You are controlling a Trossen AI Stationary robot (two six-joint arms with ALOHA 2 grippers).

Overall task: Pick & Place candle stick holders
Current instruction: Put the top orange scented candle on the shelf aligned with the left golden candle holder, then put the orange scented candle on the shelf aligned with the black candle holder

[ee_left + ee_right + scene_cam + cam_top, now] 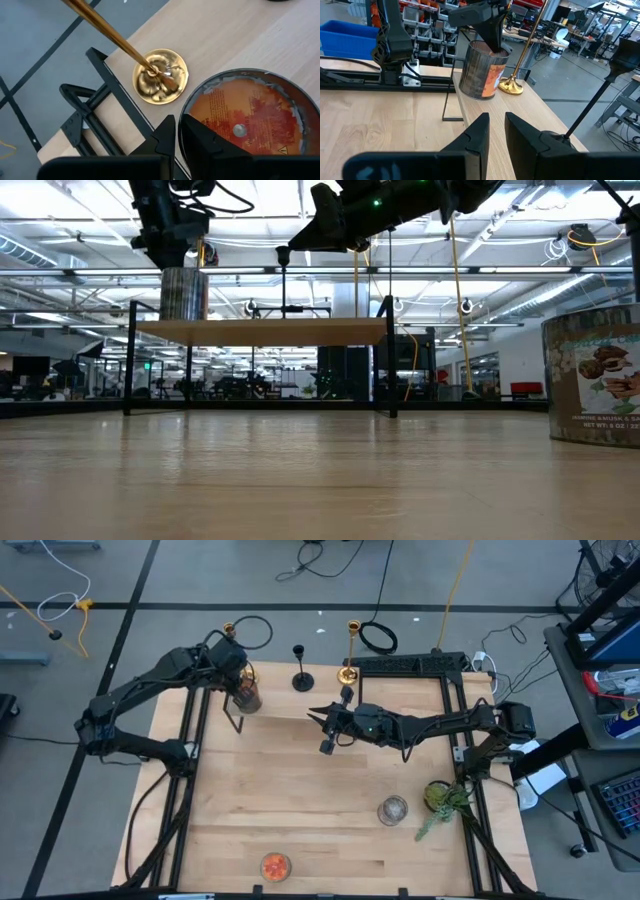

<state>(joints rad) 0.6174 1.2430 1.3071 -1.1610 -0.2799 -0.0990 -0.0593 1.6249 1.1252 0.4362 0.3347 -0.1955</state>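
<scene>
Three candle stick holders stand by their round bases on a raised wooden shelf [260, 330] at the table's far side. One gold holder [160, 76] is at the shelf's left corner, the black one [302, 680] is in the middle, and a second gold one [348, 670] is to its right. My left gripper [178, 132] is shut on an open tin can [246, 695] beside the left gold holder. My right gripper [496, 125] hovers in front of the shelf, slightly open and empty. The black holder's stem [592, 105] is just past its side. My left gripper holds the can by its top rim [186, 117], one finger inside the can and one outside. The fingers come from above, pointing down. The can stays roughly upright at the shelf's left end [482, 70]. I cannot tell whether its bottom rests on the shelf.
A glass jar [393, 810] and a small green plant [443, 802] stand at the near right, and an orange-filled jar [276, 866] stands at the near edge. A labelled tin [595, 380] shows at the right of the low view. The shelf's thin black leg [445, 100] stands below the can.
</scene>
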